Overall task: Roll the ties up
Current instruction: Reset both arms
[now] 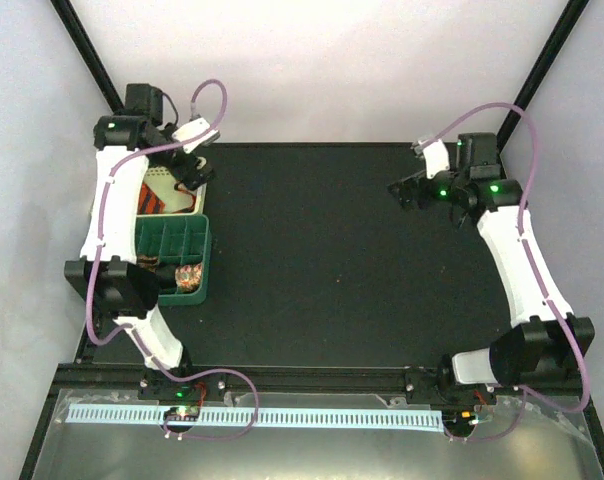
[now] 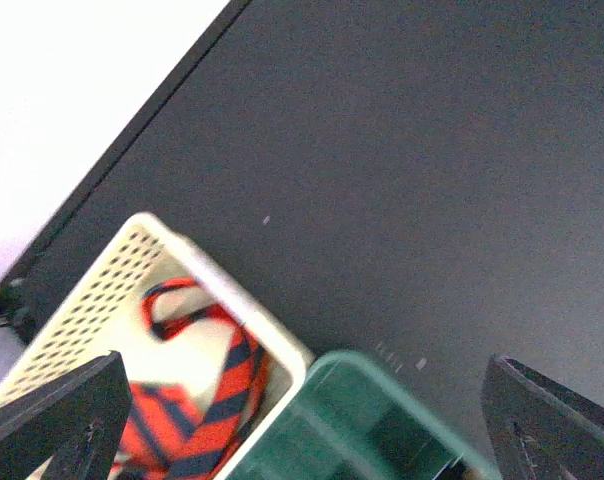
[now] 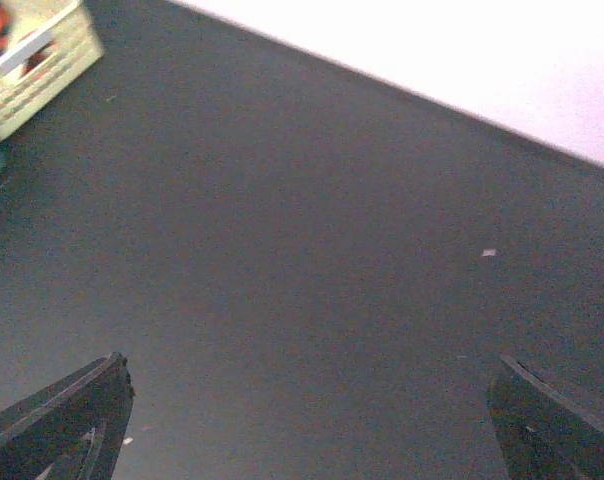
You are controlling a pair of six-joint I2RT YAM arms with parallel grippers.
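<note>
An orange tie with black stripes [image 2: 217,385] lies loose in a cream perforated basket [image 2: 112,280] at the table's far left, and it also shows in the top view [image 1: 154,200]. A speckled tie [image 1: 187,276] sits coiled in a green divided box [image 1: 204,250] just in front of the basket. My left gripper [image 1: 194,172] hovers over the basket's right rim, jaws wide open and empty [image 2: 302,365]. My right gripper [image 1: 402,192] is open and empty above the bare mat at the far right [image 3: 307,365].
The black mat [image 1: 322,260] covers the table. The green box [image 2: 382,430] butts against the basket's corner. The basket [image 3: 32,60] shows far off in the right wrist view. A white perforated strip [image 1: 312,415] lies along the near edge by the arm bases.
</note>
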